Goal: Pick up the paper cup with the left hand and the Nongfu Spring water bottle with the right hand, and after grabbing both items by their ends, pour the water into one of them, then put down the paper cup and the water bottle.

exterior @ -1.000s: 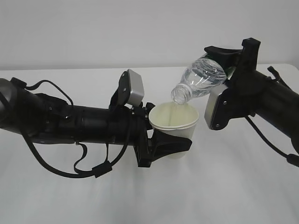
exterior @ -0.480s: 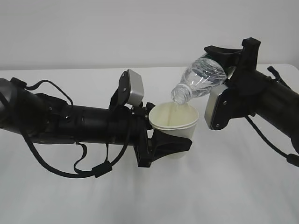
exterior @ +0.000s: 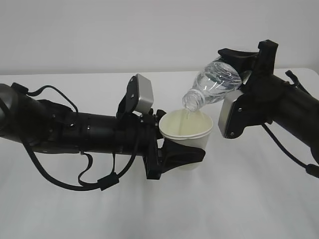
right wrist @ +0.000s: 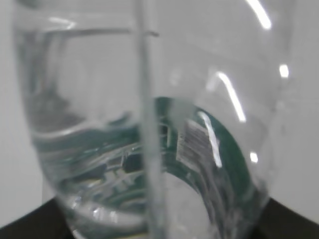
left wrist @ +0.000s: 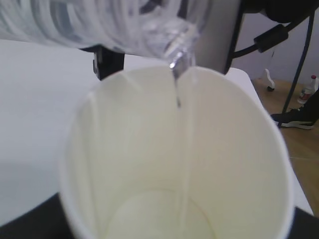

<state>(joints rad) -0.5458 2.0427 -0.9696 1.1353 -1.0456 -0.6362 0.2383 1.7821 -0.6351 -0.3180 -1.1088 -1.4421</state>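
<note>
My left gripper [exterior: 182, 143] is shut on the cream paper cup [exterior: 185, 130], holding it upright just above the white table. The right gripper [exterior: 239, 74] is shut on the base end of the Nongfu Spring water bottle [exterior: 215, 85], which is tilted neck-down to the left, its mouth over the cup's rim. A thin stream of water [exterior: 187, 113] falls into the cup. In the left wrist view the cup [left wrist: 124, 164] fills the frame, the bottle [left wrist: 99, 25] is above it, and the water [left wrist: 177, 92] runs down inside. The right wrist view looks along the bottle [right wrist: 99, 99] to its green label [right wrist: 234, 159].
Both arms hang over the white table [exterior: 239, 204], the left arm's cables [exterior: 99, 181] drooping close to it. The table's right edge and a wooden floor with a shoe [left wrist: 299, 117] show in the left wrist view.
</note>
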